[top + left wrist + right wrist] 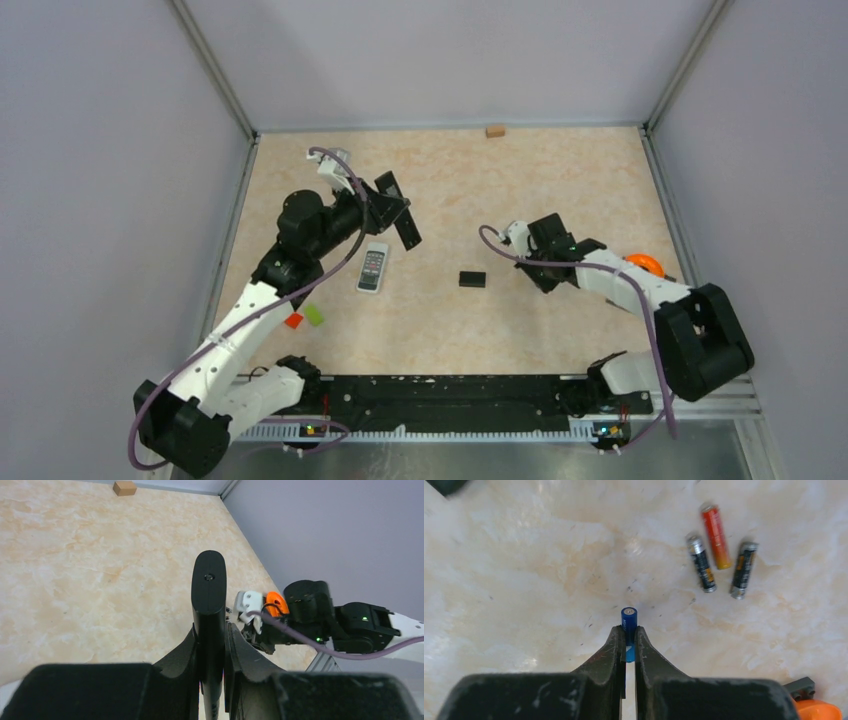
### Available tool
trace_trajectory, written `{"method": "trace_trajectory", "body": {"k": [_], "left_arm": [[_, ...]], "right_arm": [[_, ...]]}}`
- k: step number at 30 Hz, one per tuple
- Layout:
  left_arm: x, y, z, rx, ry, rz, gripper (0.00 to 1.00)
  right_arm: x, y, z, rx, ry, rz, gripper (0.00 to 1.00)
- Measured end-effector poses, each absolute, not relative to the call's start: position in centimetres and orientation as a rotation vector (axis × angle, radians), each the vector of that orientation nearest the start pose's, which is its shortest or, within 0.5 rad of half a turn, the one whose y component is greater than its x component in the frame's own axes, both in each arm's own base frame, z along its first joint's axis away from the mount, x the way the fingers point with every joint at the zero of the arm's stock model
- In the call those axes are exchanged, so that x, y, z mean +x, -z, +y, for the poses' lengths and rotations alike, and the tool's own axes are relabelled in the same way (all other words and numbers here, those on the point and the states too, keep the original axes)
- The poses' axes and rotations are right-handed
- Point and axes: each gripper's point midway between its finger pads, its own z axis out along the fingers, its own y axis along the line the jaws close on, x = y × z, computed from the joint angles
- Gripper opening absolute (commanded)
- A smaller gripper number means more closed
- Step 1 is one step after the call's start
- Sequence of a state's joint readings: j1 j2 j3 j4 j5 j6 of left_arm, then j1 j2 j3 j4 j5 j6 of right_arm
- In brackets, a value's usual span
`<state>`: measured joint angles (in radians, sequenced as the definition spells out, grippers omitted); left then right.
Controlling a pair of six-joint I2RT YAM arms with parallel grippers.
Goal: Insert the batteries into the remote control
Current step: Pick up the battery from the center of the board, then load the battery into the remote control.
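My left gripper [392,212] is raised over the left part of the table, shut on a long black remote control [209,592] that stands on edge between its fingers. In the right wrist view, my right gripper [628,630] is shut on a small blue battery [629,616], whose tip pokes out past the fingertips just above the table. Three more batteries lie on the table to the upper right of it: a red one [716,536] and two dark ones [701,563] [743,570]. In the top view the right gripper [548,272] points down at the right-centre.
A white remote with buttons [372,268] lies under the left arm. A small flat black piece [472,279] lies mid-table. Red [293,321] and lime-green [314,314] blocks sit front left. An orange object [645,264] sits by the right arm, a wooden block [494,130] at the back wall.
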<state>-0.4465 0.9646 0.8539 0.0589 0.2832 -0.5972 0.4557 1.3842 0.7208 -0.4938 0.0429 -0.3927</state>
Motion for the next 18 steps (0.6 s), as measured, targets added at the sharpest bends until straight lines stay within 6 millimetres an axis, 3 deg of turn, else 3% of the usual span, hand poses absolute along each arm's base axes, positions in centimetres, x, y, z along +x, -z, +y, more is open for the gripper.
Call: {"method": "trace_trajectory", "body": {"k": [2,8,11,15,18], "left_arm": [[28.9,-31.1,-22.1,0.103,1.037,1.738,0.0],[29.5,-29.4,-23.8,0.105,1.123,1.801,0.0],[29.6,-28.8,-24.7,0.107,1.181,1.821,0.0],[29.8,-28.5,-25.8,0.102,1.267,1.836,0.0],[29.9,-28.0,-26.7,0.09,1.334,1.857,0.0]], "right_arm": [[25.7,-4.2,10.3,-1.018,0.011,2.44,0.0],[29.8,-14.1,13.7,-0.626,-0.157,2.199,0.0],[30.9,-17.7,15.4,-0.495,-0.275,2.134,0.0],[30.0,-19.9,18.9,-0.389,-0.492,2.104,0.0],[27.9,-21.4,23.4,-0.387,-0.668,2.074,0.0]]}}
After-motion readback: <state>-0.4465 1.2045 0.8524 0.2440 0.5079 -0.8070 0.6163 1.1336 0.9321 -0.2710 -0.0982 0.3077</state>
